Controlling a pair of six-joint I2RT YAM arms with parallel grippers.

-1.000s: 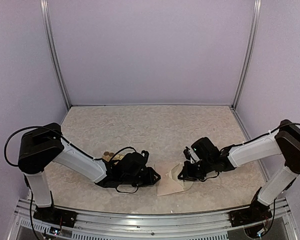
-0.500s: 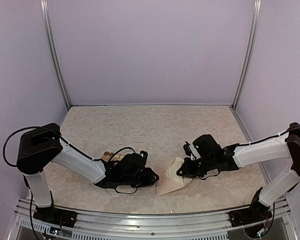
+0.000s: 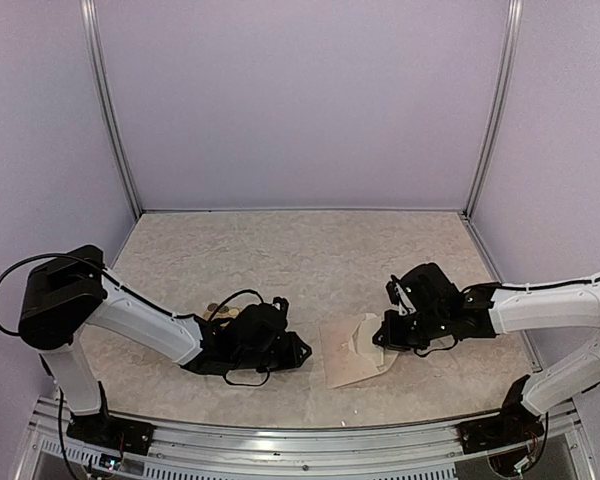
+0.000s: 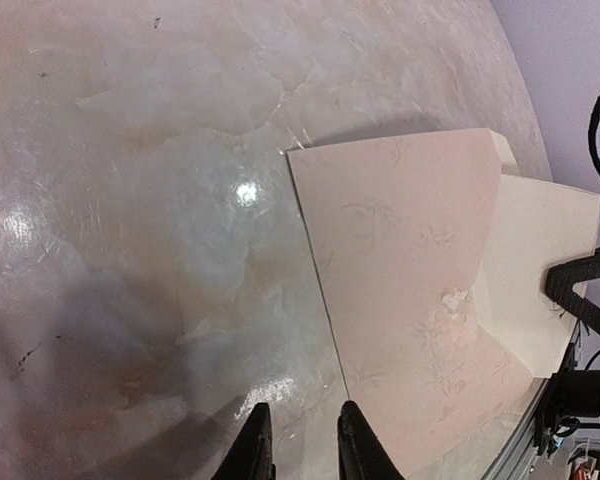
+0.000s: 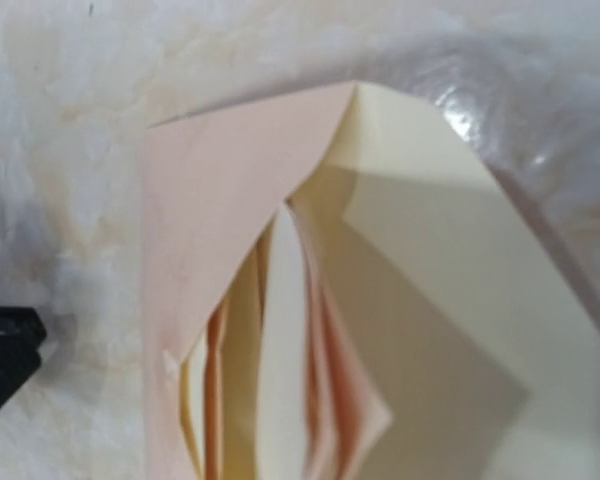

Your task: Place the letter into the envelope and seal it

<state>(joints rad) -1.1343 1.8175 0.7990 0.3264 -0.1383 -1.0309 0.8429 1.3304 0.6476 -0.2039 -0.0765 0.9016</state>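
Gently I'd fold the flap (image 5: 430, 300) over the envelope (image 3: 352, 352), lower middle of the top view; I can't tell if my right gripper (image 3: 382, 338) holds it, and my left gripper (image 4: 302, 440) is slightly open, empty.

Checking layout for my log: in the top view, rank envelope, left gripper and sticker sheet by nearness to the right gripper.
1. envelope, right at the right gripper.
2. left gripper, beyond it, leftward.
3. sticker sheet, far left.

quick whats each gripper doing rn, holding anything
left gripper: slightly open, holding nothing, next to the envelope.
right gripper: looks closed on the envelope's flap; its fingers don't show in its own wrist view.
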